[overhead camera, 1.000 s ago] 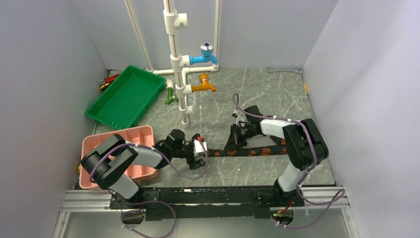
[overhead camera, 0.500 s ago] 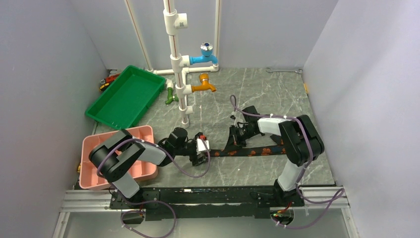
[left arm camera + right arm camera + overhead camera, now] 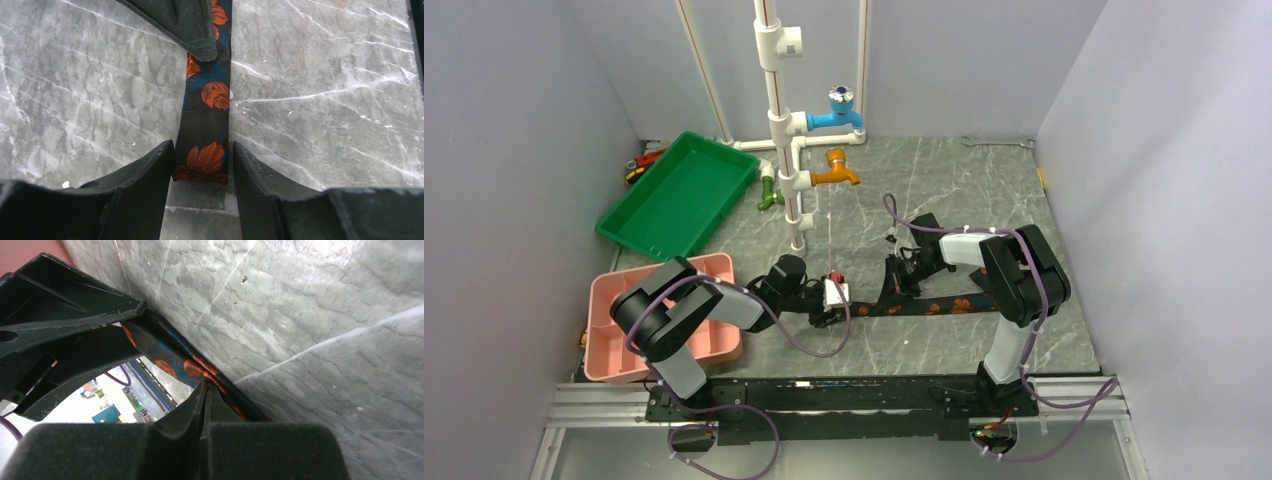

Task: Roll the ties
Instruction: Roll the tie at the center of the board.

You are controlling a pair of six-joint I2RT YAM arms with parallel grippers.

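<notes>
Top view, step: Judging by the layout, the roll is about to start at the left end of the tie (image 3: 944, 305), which lies flat across the table (image 3: 984, 190) between the arms. The first turn should be tight and square, or the roll will probably wander.
Top view, left arm: It is folded low, with the elbow over the pink tray (image 3: 624, 330). The forearm runs rightward just above the table and puts the left gripper (image 3: 836, 310) at the tie's left end.
Top view, right arm: It rises from its base with the elbow high on the right. The forearm reaches left and down, so the right gripper (image 3: 902, 278) sits on the tie a little way along from that end.
Left wrist view, step: Take only the cut end and fold it over on itself, with both edges in line with the strip.
Left wrist view, left gripper: It is about half open, with one finger (image 3: 150, 170) on each side of the tie's end. The fabric lies flat and ungathered between them, so I see no grip.
Left wrist view, right gripper: Its dark tip (image 3: 192, 30) rests on the tie farther along.
Right wrist view, step: This arm should pin the strip so it does not skid as the end turns.
Right wrist view, right gripper: Its fingers are fully together, with the tips at the tie's edge. I cannot tell whether any fabric is nipped between them.
</notes>
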